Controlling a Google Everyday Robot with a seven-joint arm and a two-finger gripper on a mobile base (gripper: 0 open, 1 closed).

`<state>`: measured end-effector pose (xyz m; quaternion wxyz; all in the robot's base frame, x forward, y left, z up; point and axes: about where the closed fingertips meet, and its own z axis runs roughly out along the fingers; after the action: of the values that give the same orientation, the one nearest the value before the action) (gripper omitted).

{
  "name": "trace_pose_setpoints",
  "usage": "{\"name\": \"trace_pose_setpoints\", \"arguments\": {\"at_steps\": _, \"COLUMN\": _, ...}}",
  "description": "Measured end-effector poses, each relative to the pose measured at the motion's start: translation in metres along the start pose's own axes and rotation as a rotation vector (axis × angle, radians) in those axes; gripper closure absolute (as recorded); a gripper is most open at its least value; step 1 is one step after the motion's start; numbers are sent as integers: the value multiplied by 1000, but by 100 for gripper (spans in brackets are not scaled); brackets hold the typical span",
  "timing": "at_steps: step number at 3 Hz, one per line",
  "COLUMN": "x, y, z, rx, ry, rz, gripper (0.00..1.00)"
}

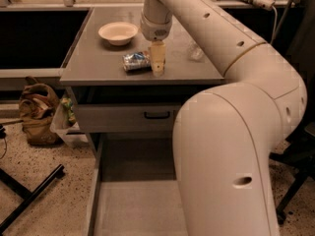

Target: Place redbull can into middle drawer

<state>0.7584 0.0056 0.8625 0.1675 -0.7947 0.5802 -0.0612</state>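
Note:
The redbull can (135, 61) lies on its side on the grey cabinet top (93, 68), in front of the bowl. My gripper (157, 65) points straight down over the right part of the can, its tip at the can's right end and near the cabinet top. The middle drawer (130, 205) is pulled out wide open at the bottom of the view, with a bare grey base; my arm covers its right part.
A cream bowl (118, 32) stands behind the can. A clear plastic bottle (196, 53) lies to the right, partly behind my arm. A shut grey drawer with a black handle (157, 115) sits above the open one. A bag (37, 112) lies on the floor at the left.

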Motion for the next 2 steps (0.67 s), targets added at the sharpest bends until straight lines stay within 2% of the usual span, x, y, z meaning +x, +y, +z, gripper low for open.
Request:
{"name": "trace_pose_setpoints", "arguments": {"at_steps": 1, "x": -1, "y": 1, "z": 8, "rx": -36, "ry": 12, "rz": -12, "gripper": 0}}
{"name": "trace_pose_setpoints", "arguments": {"at_steps": 2, "x": 0, "y": 1, "z": 9, "rx": -38, "ry": 13, "rz": -12, "gripper": 17}}
